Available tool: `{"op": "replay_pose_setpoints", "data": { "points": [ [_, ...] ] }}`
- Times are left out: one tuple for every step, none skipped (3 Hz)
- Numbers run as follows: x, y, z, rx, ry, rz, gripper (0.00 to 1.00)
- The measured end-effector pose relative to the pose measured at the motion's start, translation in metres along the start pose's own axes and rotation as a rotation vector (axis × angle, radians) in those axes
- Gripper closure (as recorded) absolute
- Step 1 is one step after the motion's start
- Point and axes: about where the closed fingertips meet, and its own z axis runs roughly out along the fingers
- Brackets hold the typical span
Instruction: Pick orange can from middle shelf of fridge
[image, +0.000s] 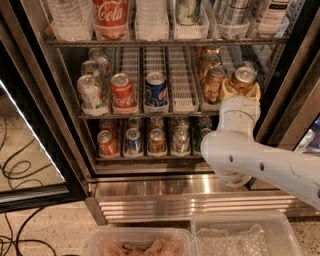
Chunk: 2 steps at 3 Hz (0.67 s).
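Observation:
My gripper (243, 90) is at the right end of the middle shelf (183, 80), at the end of my white arm (250, 160). It is shut on an orange can (244, 78), whose silver top shows above the fingers. The can is upright and sits in front of the rightmost can lane, close to the fridge's black right frame (287, 85). More orange cans (215, 84) stand in the lane just left of it. The fridge's ribbed steel base (165, 197) runs below.
On the middle shelf stand a red Coca-Cola can (122, 92), a blue can (156, 90) and silver cans (90, 92). Several cans fill the lower shelf (150, 142); bottles stand above. The open glass door (30, 165) is at the left. Plastic containers (240, 235) lie at the bottom.

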Motion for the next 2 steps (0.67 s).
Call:
{"op": "replay_pose_setpoints", "data": {
  "points": [
    [-0.031, -0.038, -0.025, -0.130, -0.021, 0.051, 1.00],
    [-0.029, -0.035, -0.038, -0.250, 0.023, 0.066, 1.00]
  ]
}}
